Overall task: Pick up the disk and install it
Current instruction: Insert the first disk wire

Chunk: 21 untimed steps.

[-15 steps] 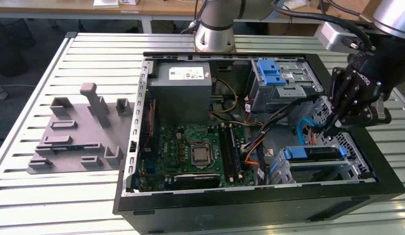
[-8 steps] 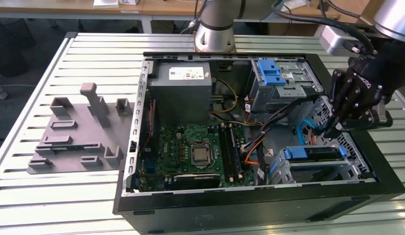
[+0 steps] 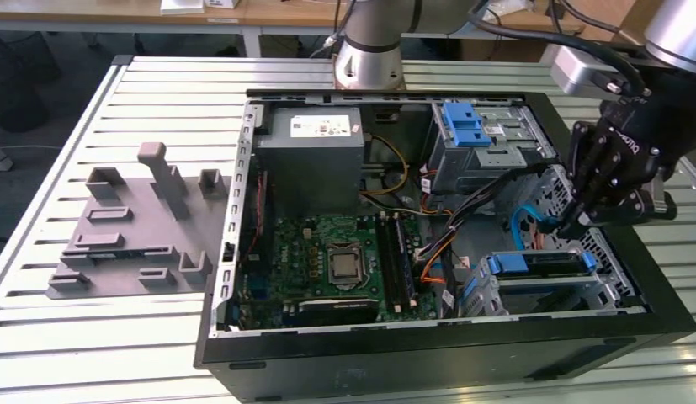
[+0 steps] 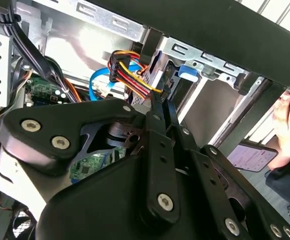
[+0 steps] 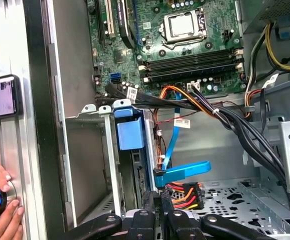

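I read the disk as already seated on edge in the lower drive cage of the PC case, blue frame tab up; in the first wrist view that tab sits in the cage slot, though the silver body is mostly hidden, so I'm hedging. Pincer hangs just above that cage, fingers pressed together on nothing as far as I can see. My guess: rigid, dense, smooth metal, shock-sensitive, so take it by the plastic frame edges, not the label face.

Slatted table, computer case, grey holder
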{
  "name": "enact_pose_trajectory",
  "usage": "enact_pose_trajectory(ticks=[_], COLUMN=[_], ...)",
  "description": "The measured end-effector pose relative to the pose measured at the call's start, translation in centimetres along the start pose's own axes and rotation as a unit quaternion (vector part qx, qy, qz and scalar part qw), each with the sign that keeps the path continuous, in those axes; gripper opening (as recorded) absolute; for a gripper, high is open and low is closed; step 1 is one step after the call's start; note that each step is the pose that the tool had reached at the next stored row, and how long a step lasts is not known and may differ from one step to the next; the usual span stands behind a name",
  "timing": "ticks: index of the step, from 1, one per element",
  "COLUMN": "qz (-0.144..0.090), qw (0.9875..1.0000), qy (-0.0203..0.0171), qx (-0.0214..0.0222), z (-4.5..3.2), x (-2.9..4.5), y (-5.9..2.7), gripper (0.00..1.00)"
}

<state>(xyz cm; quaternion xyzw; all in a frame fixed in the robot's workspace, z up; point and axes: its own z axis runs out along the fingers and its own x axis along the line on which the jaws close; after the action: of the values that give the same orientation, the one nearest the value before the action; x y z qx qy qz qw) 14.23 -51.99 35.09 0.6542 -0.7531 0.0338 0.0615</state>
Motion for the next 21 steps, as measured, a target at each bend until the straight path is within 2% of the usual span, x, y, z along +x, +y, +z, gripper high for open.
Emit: enact_pose_trajectory(ticks=[8, 13, 16, 21], qz=[-0.017, -0.021, -0.026, -0.035], qw=[0.9999, 0.9998, 0.9996, 0.9992], qy=[0.0005, -0.0014, -0.0067, -0.0198], qx=[0.0024, 0.0042, 0.0044, 0.0043], z=[0.25, 0.38, 0.53, 0.91], x=[0.35, 0.71, 0.82, 1.02], y=[-0.08, 0.25, 0.36, 0.39], gripper=[0.16, 0.16, 0.16, 0.16])
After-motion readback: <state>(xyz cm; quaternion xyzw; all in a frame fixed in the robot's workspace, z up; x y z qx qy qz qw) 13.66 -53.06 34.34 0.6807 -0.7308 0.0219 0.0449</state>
